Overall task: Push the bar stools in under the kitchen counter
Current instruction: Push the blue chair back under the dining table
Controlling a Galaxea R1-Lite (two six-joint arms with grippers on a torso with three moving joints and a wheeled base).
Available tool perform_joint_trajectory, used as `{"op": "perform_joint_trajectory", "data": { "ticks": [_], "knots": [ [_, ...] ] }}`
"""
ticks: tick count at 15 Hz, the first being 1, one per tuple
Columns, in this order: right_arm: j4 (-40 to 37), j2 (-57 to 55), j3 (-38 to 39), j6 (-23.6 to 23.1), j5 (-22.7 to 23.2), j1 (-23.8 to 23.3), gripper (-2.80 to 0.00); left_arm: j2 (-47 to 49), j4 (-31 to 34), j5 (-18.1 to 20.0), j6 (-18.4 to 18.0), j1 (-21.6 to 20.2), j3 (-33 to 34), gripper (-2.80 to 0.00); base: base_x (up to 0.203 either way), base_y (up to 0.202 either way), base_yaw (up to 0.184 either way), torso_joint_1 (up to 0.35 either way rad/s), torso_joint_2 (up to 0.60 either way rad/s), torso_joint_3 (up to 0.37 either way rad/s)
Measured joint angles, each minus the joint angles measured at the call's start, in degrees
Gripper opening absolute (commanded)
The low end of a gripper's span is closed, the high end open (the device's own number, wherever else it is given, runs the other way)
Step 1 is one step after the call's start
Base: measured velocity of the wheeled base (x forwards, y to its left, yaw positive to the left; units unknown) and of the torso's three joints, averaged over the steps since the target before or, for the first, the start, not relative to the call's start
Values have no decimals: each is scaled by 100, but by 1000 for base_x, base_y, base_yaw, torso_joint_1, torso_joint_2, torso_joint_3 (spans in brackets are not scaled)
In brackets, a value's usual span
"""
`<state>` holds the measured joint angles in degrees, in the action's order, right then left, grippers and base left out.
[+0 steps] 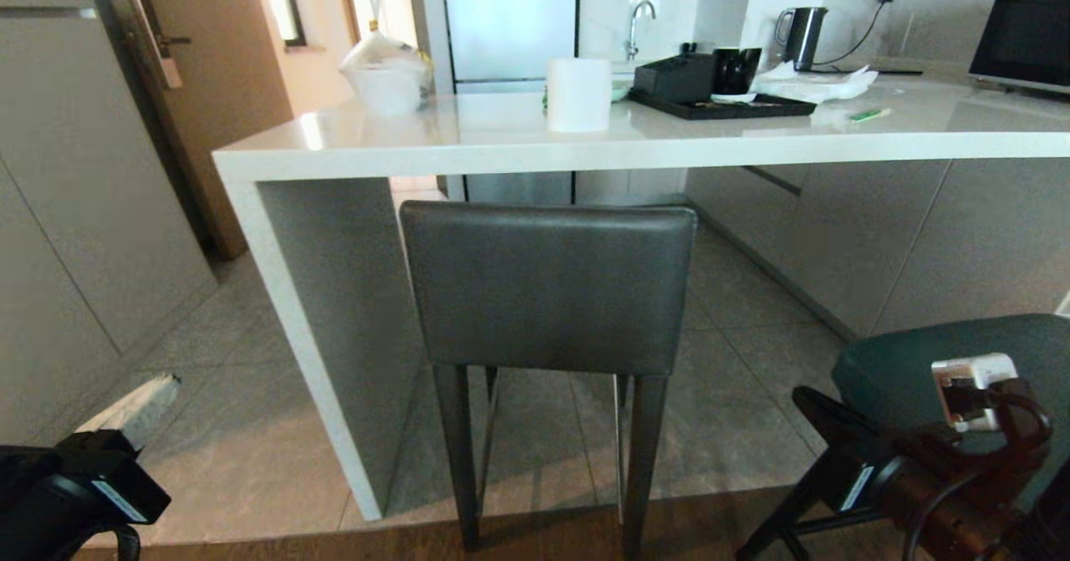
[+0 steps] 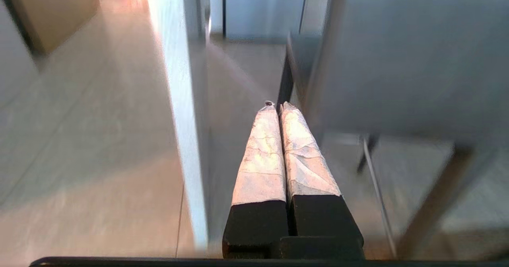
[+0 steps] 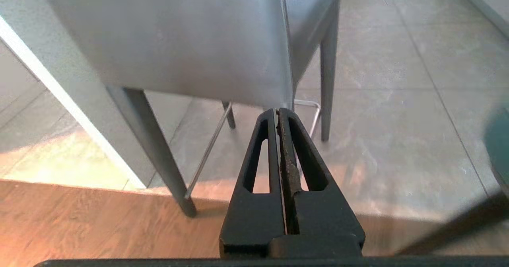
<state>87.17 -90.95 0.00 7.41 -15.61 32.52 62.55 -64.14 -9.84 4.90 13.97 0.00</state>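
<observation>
Kitchen counter (image 1: 501,139), one long white slab on a white panel leg (image 1: 318,344), spans the head view from left of centre to the right edge. Two bar stools stand before it. One, the grey leather-backed stool (image 1: 547,285), sits in the middle, just right of the panel leg; the top of its square back lies below the slab's front edge, its two near legs stand where the tiles meet the wooden floor, and its seat reaches under the counter. The other, the teal stool (image 1: 945,360), stands at lower right, clear of the counter on thin black legs.

On the slab rest one black tray (image 1: 727,108) with a black box and a dark cup, one white paper roll (image 1: 578,94), one white lidded container (image 1: 386,84) and one black kettle (image 1: 802,36); one dark-doored microwave sits at far right.

Of the two grippers, the left gripper (image 2: 276,106) is low beside the panel leg, its two tape-wrapped fingers (image 2: 262,155) pressed together on nothing. The right gripper (image 3: 277,112) points at the lower edge of the grey stool's back, its two black fingers likewise closed and empty.
</observation>
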Motion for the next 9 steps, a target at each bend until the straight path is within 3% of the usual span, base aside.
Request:
{"op": "perform_joint_trajectory", "data": {
  "ticks": [3, 9],
  "knots": [
    [1, 68, 0, 7, -109, 5, -280, -298, 570, -2, 143, -2, 0, -280, -198, 0, -2, 1, 3, 3],
    [1, 213, 0, 24, -123, 5, -280, -467, 613, 13, 144, -9, 0, -280, -199, 0, -1, 4, 2, 2]
  ]
}}
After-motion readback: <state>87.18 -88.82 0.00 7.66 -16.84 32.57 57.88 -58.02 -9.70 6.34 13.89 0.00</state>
